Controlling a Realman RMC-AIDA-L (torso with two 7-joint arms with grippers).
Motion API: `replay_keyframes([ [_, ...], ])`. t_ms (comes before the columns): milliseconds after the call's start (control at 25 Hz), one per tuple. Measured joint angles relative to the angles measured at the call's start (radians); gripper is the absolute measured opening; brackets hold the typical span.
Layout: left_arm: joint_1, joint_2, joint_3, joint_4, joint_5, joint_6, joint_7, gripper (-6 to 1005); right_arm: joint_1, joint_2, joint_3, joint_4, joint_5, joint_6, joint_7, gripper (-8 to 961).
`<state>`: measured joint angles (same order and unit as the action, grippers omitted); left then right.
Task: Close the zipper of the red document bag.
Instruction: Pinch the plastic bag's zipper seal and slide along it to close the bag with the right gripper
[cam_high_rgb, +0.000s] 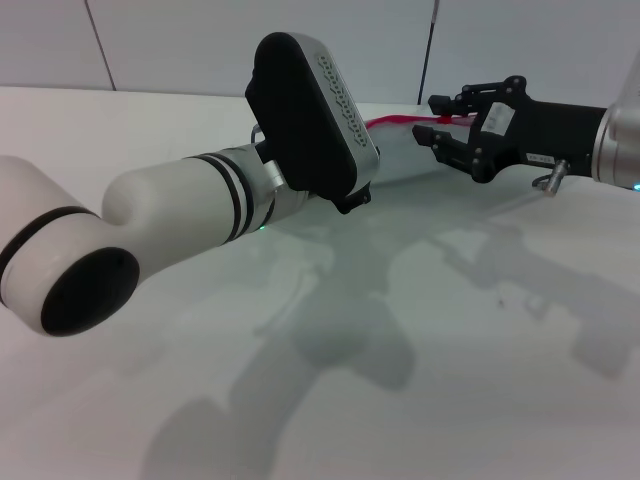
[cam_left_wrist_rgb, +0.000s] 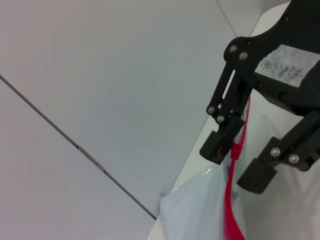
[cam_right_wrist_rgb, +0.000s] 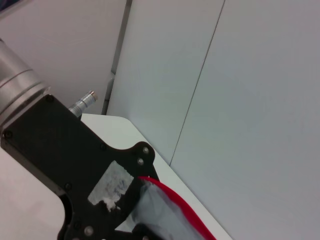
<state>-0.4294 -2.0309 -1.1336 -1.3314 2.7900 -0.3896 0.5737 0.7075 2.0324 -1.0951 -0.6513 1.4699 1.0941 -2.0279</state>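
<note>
The red document bag (cam_high_rgb: 405, 155) is a translucent pale pouch at the far side of the table, between my two grippers. Its zipper (cam_high_rgb: 395, 121) is a thin red strip along the raised top edge. My right gripper (cam_high_rgb: 436, 120) comes in from the right and stands open, one finger on each side of the strip. In the left wrist view the right gripper (cam_left_wrist_rgb: 237, 162) straddles the zipper (cam_left_wrist_rgb: 231, 210), with the small red slider (cam_left_wrist_rgb: 236, 149) beside one fingertip (cam_left_wrist_rgb: 219, 147). In the right wrist view my left gripper (cam_right_wrist_rgb: 137, 220) is shut on the bag's end (cam_right_wrist_rgb: 160, 212).
My left arm's white forearm (cam_high_rgb: 190, 205) and black wrist housing (cam_high_rgb: 310, 110) lie across the left and middle, hiding the bag's left part. The white table (cam_high_rgb: 400, 350) stretches toward me, with a pale panelled wall (cam_high_rgb: 180, 40) behind it.
</note>
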Motion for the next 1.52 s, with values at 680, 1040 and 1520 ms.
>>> replay_keyframes([
  [680,0.0,0.0,-0.001,-0.003,0.0,0.0,0.0,58,0.001,0.0,0.0,0.009,0.0,-0.034,0.0,282],
  [1040,0.0,0.0,-0.002,-0.004,0.0,0.001,0.0,58,0.002,0.0,0.0,0.009,0.0,-0.037,0.0,235],
  [1520,0.005,0.0,-0.002,-0.011,0.0,0.0,0.0,58,-0.005,-0.001,0.0,0.01,0.0,-0.063,0.0,148],
])
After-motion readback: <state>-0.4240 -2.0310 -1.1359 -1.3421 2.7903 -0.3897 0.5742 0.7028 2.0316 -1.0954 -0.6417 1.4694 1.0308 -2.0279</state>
